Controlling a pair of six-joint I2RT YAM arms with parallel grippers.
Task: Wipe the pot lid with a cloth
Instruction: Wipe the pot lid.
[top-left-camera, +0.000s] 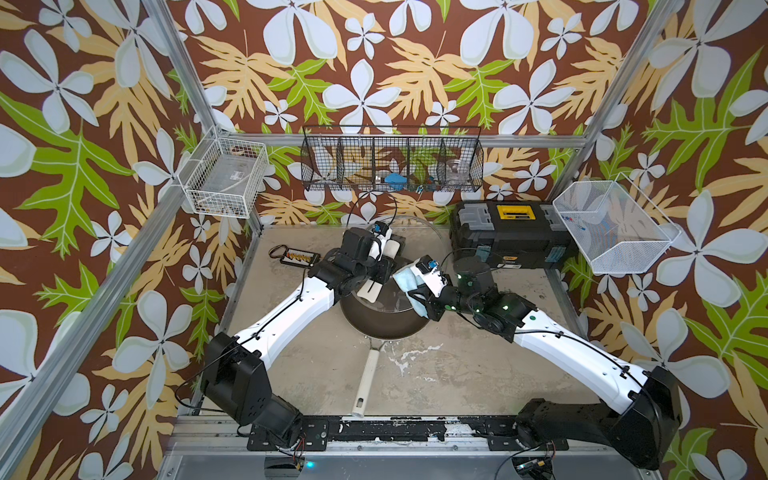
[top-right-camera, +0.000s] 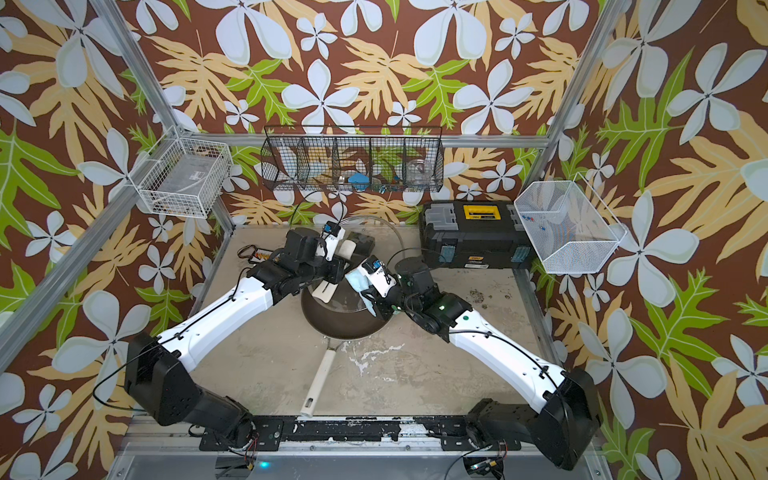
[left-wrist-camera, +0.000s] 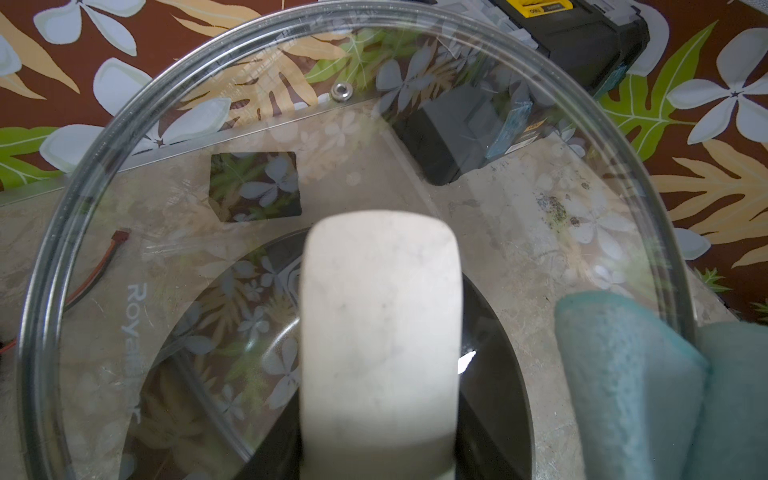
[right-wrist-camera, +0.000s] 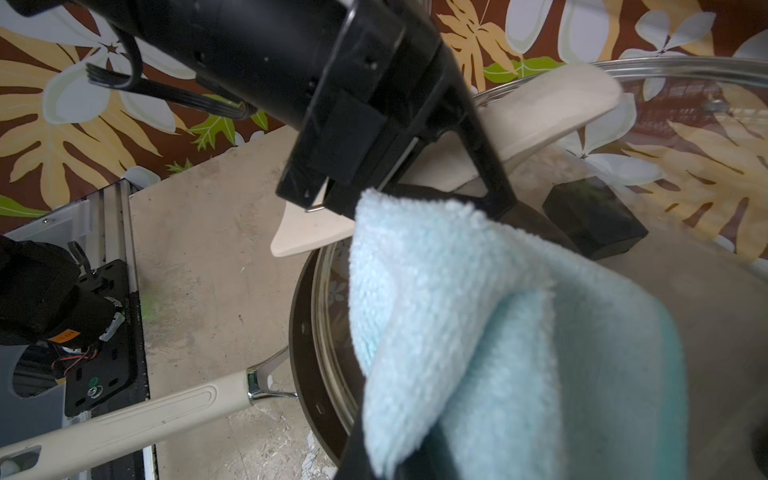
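The pot lid (top-left-camera: 432, 233) is a clear glass disc, held tilted up over a dark frying pan (top-left-camera: 382, 322). My left gripper (top-left-camera: 380, 266) is shut on the lid's cream bar handle (left-wrist-camera: 380, 311), which fills the middle of the left wrist view. The light blue cloth (right-wrist-camera: 478, 311) hangs folded from my right gripper (top-left-camera: 417, 293), which is shut on it. The cloth (top-left-camera: 405, 277) lies against the lid's glass near its rim (left-wrist-camera: 623, 374), beside the left gripper. In the right wrist view the cloth hides most of the right fingers.
The pan's long cream handle (top-left-camera: 365, 382) points toward the table's front edge. A black toolbox (top-left-camera: 511, 237) stands at the back right. A small black block (right-wrist-camera: 594, 220) and a small device (top-left-camera: 299, 257) lie behind the pan. Wire baskets (top-left-camera: 390, 164) hang on the walls.
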